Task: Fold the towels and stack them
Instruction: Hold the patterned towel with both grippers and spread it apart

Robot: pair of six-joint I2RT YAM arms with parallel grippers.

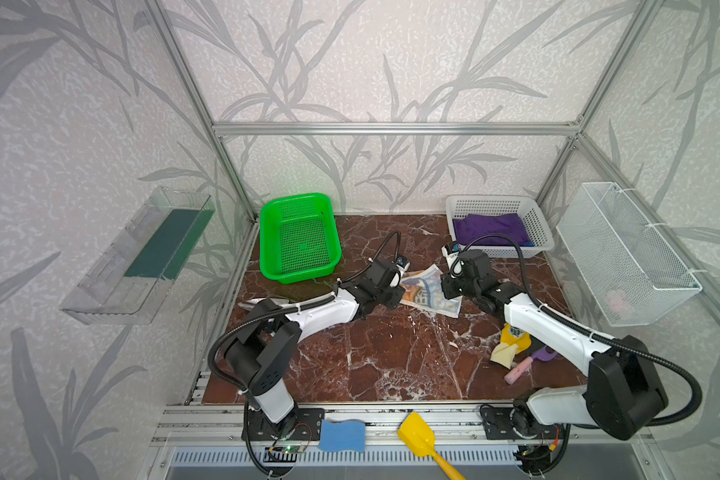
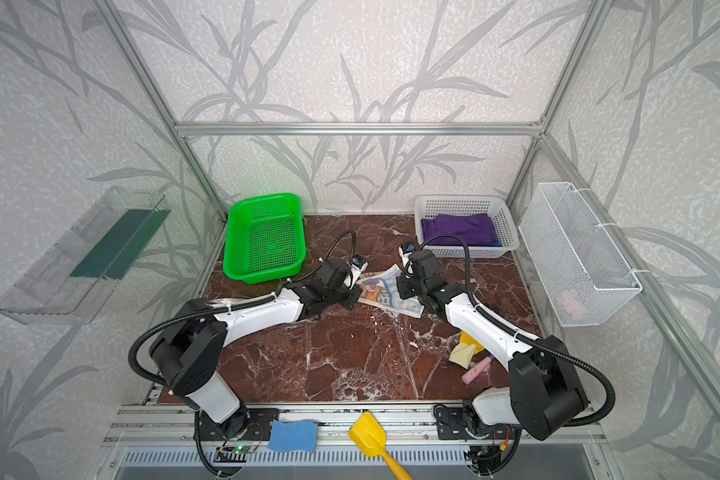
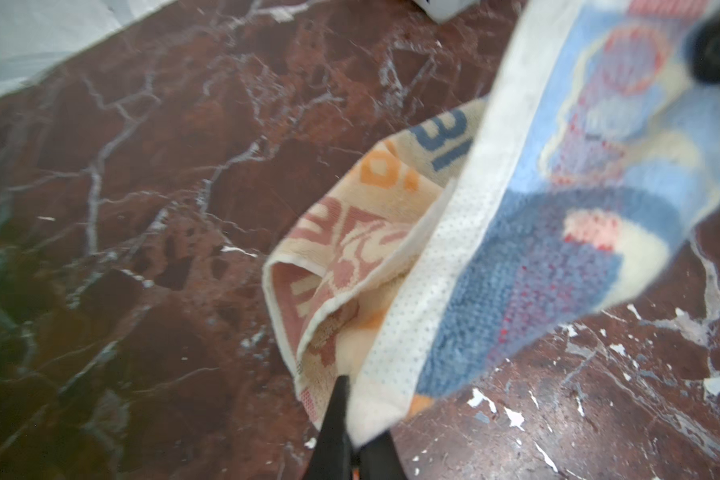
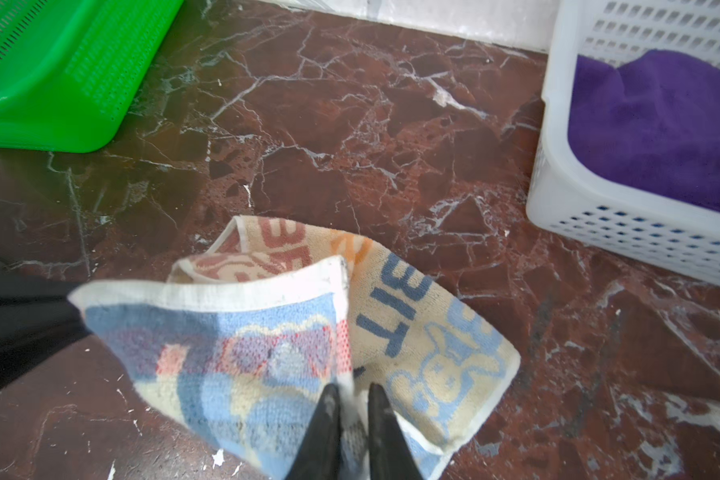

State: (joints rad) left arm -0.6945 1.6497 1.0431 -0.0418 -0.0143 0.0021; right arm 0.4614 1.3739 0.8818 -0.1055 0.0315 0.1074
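Clearly, the printed towel point(image 1: 431, 291) spans left gripper point(image 3: 352, 409) to right gripper point(image 4: 354, 392), both clamped on it.

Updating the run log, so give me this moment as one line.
left gripper: shut on printed towel | right gripper: shut on printed towel | stage: mid-fold | purple towel: in white basket

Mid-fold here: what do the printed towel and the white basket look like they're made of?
The printed towel looks like terry cotton: looped fuzzy pile, hemmed white border, matte. The white basket is probably moulded plastic: smooth, slightly glossy, regular slotted holes in its walls.
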